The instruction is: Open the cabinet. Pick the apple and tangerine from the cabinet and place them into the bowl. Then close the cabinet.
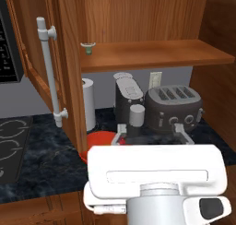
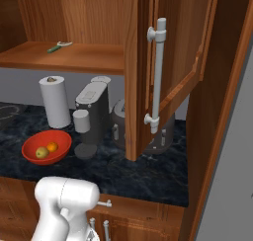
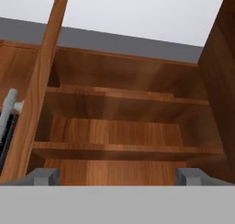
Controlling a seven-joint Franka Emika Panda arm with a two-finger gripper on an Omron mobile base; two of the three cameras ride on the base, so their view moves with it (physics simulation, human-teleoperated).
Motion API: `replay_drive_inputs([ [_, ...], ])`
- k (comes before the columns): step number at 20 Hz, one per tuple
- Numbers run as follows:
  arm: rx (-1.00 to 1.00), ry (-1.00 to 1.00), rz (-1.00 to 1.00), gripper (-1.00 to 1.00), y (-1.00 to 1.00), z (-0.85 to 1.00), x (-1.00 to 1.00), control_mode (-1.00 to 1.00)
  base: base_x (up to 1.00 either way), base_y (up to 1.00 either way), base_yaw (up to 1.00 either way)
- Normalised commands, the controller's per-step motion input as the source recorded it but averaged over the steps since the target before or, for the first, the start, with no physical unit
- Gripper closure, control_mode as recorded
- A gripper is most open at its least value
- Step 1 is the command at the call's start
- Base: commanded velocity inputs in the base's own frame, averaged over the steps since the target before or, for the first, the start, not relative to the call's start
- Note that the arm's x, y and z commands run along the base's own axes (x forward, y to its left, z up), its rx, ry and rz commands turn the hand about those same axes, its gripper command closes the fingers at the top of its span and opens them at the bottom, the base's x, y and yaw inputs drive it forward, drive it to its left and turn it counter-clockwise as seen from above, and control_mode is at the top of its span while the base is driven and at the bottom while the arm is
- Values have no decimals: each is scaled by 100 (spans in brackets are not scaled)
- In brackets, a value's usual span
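The cabinet (image 1: 152,53) stands with both doors swung open; the left door's silver handle (image 1: 48,72) and the right door's handle (image 2: 157,72) both face me. In the hand view my gripper (image 3: 117,176) is open, nothing between its fingertips (image 3: 43,175), and it looks up into the cabinet's bare shelves (image 3: 124,149). The red bowl (image 2: 29,153) sits on the dark counter below the cabinet, with the yellow-green apple (image 2: 42,152) and the orange tangerine (image 2: 52,146) lying side by side in it. In the left base view my arm hides most of the bowl (image 1: 99,139).
A green-handled vegetable peeler lies on the lowest shelf. Paper towel roll (image 2: 54,101), coffee machine (image 2: 91,111) and toaster (image 1: 173,104) line the counter's back. The microwave (image 1: 7,44) and stove (image 1: 9,145) are at the left. The open right door (image 2: 163,87) juts over the counter.
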Motion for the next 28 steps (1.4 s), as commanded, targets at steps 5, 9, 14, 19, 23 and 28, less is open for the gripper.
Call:
replay_drive_inputs([
  [5, 1, -3, -6, -100, 34, -7, 26, -100, 0, 0, 0],
  [9, 0, 0, -8, -100, 26, -10, 33, -100, 0, 0, 0],
  [14, 0, 0, -15, -100, 38, -6, 24, -100, 0, 0, 0],
  [19, 0, 0, -19, -100, 55, -6, 9, -100, 0, 0, 0],
  [23, 0, 0, -19, -100, 51, -2, 25, -100, 0, 0, 0],
  [28, 0, 0, -16, -100, 24, -4, 34, -100, 0, 0, 0],
])
